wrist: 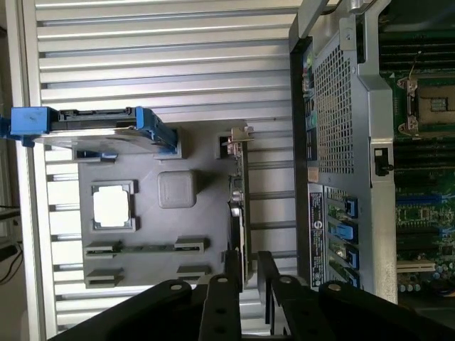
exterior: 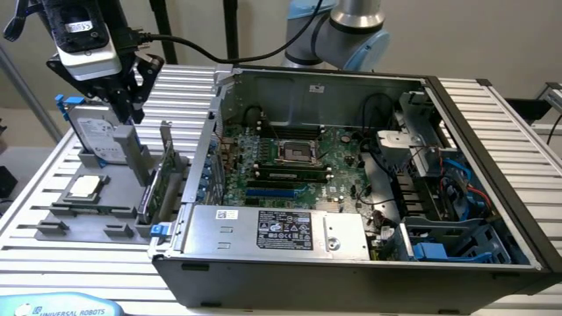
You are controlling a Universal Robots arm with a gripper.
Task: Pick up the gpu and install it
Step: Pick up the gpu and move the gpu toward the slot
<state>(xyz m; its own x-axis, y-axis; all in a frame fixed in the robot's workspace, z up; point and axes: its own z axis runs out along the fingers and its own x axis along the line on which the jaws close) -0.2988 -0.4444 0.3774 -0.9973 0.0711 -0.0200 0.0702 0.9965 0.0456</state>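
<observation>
Hovering over the gray holder [exterior: 88, 220] [wrist: 149, 227], the claw [exterior: 130, 112] [wrist: 249, 268] is up in the air, holding nothing. In the wrist view its fingers [wrist: 231, 264] are apart with a visible gap between them.

The gpu [exterior: 164, 178] [wrist: 239, 206] stands on edge in a slot of the holder, on the side nearest the open computer case [exterior: 351, 270] [wrist: 334, 106], silver bracket end up. In the exterior view the claw is above the gpu and a bit toward the exterior view's left, not touching it. In the wrist view the card shows edge-on, roughly in line with the gap between the fingers.

The hard drive [exterior: 95, 135] [wrist: 92, 128] with blue rails is upright in the holder just below the claw, on the far side from the case. The CPU chip [exterior: 85, 186] [wrist: 111, 206] lies flat in its pocket. The motherboard [exterior: 299, 158] [wrist: 426, 177] is exposed inside the case. Holder and case both sit on the slatted table [exterior: 88, 263] [wrist: 163, 71].
</observation>
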